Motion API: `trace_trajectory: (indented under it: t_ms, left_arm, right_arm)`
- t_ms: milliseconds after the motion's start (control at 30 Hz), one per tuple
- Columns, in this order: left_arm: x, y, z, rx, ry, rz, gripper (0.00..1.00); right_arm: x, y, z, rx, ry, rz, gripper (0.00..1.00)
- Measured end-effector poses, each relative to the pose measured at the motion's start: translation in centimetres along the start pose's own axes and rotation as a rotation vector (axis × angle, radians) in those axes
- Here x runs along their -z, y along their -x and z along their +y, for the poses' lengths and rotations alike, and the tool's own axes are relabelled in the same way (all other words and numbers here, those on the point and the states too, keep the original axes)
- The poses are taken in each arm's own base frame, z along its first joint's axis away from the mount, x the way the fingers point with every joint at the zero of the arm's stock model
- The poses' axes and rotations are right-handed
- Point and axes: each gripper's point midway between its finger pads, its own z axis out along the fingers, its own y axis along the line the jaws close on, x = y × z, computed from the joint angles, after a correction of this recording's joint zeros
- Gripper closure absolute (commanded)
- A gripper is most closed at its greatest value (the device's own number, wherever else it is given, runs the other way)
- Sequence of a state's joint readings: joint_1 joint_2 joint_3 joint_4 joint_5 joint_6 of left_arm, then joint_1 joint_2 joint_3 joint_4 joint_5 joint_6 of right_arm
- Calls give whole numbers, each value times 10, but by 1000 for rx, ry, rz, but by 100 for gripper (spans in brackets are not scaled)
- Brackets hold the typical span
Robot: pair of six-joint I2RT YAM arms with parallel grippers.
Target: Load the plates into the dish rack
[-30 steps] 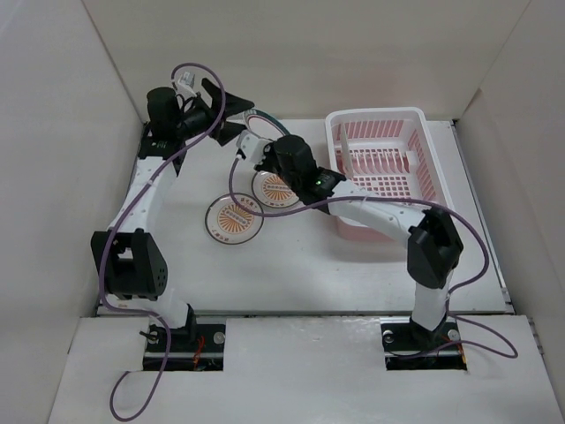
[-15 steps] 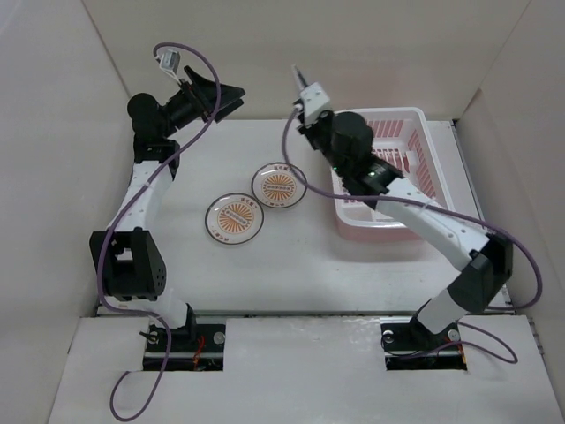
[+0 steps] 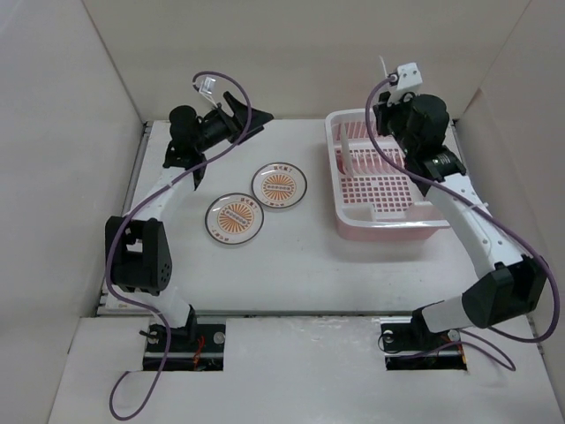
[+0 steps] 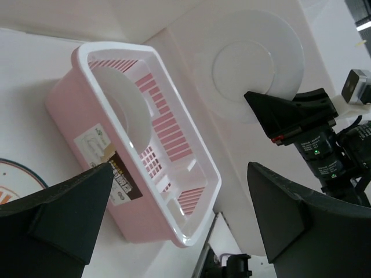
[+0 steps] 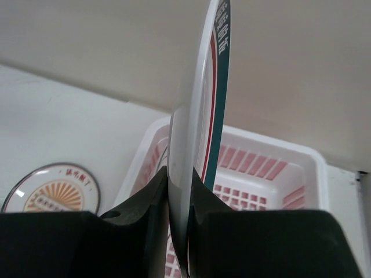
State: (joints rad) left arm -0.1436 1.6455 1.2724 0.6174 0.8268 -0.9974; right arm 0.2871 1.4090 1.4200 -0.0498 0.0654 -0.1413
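My right gripper (image 3: 386, 93) is shut on a white plate with a dark green-red rim (image 5: 200, 116). It holds the plate on edge, high above the far end of the pink dish rack (image 3: 388, 216). In the left wrist view this plate (image 4: 249, 58) shows its white back. A second white plate (image 4: 124, 113) stands upright inside the rack (image 4: 145, 133). Two plates with orange sunburst centres (image 3: 279, 185) (image 3: 234, 218) lie flat on the table left of the rack. My left gripper (image 3: 245, 119) is open and empty, raised above the table's far left, and points toward the rack.
White walls close in the table at the back and on both sides. The rack (image 5: 272, 168) lies along the right side, near the right wall. Purple cables loop off both arms.
My right arm lifted the already held green-red rimmed plate higher and swung it right to above the rack's far end. My left gripper shifted a little to the right.
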Motion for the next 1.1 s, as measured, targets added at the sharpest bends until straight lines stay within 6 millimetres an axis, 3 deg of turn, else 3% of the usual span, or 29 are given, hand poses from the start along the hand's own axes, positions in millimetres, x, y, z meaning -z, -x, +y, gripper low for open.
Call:
trace_trajectory:
  t_ms: [233, 400, 700, 933, 1100]
  left_arm:
    - [-10, -25, 32, -44, 147, 25, 0]
    - [-6, -29, 51, -57, 232, 28, 0]
    - [-5, -31, 59, -70, 266, 31, 0]
    - [-5, -32, 60, -64, 271, 33, 0]
    - [-5, -32, 60, -64, 271, 33, 0]
  right_arm:
    - [-18, -79, 22, -68, 120, 181, 100]
    - [-23, -125, 28, -97, 135, 295, 100]
    - [-25, -136, 20, -117, 71, 315, 100]
    - [-17, -167, 17, -138, 19, 385, 100]
    - [-18, -167, 20, -150, 20, 380, 100]
